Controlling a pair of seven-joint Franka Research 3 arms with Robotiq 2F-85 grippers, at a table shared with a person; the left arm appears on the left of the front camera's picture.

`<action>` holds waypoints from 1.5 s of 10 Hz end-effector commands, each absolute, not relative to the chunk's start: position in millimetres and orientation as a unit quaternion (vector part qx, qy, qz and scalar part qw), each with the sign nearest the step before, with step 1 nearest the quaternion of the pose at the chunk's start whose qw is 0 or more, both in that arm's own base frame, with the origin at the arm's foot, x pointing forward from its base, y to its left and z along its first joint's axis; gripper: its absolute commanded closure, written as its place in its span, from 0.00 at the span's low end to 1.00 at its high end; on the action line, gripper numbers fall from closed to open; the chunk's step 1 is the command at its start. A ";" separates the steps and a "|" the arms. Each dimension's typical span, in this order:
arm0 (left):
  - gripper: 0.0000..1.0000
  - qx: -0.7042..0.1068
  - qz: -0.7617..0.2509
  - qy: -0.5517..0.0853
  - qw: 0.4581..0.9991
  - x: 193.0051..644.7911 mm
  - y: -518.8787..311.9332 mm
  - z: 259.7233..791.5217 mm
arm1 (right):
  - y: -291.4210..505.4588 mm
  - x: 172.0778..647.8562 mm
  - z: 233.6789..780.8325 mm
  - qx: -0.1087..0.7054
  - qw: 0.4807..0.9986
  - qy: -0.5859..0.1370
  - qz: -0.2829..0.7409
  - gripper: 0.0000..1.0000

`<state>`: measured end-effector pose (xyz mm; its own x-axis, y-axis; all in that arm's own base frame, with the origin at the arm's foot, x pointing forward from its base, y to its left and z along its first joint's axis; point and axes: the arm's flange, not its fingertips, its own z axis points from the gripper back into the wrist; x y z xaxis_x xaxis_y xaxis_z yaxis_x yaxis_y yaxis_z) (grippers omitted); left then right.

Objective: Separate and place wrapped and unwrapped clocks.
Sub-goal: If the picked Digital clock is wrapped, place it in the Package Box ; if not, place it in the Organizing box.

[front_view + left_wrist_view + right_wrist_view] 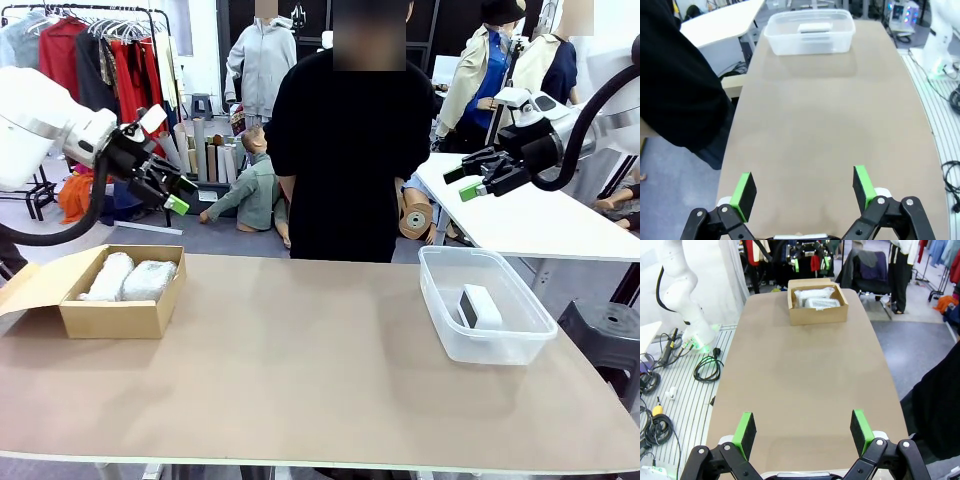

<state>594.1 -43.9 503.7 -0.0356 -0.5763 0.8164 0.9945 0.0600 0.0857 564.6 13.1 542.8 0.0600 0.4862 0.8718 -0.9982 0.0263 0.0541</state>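
Note:
Two clocks wrapped in crinkly film, a long one (106, 276) and a squat one (149, 279), lie side by side in the open cardboard box (120, 318) at the table's left; the box (817, 315) also appears far off in the right wrist view. The bare white clock (481, 305) lies in the clear plastic tub (487, 345) at the right, also seen as the tub (810, 42) in the left wrist view. My left gripper (180, 197) hangs open high above the box. My right gripper (466, 183) hangs open above the tub. Both hold nothing.
A person in black (348, 150) stands at the table's far edge, centre. The brown tabletop (300, 370) stretches between box and tub. A white table (540, 225) stands behind at the right, and a dark stool (605, 330) sits beside the tub.

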 end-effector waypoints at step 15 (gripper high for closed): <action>0.00 -0.290 -0.615 -0.366 0.635 593.3 -49.0 511.9 | 13.0 564.3 544.2 0.367 0.627 -0.347 0.593 0.00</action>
<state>594.1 -48.4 511.3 -0.0241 -0.5713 0.8204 0.9932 0.0801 0.0850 564.6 13.1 542.8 0.0600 0.4862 0.8718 -0.9982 0.0263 0.0541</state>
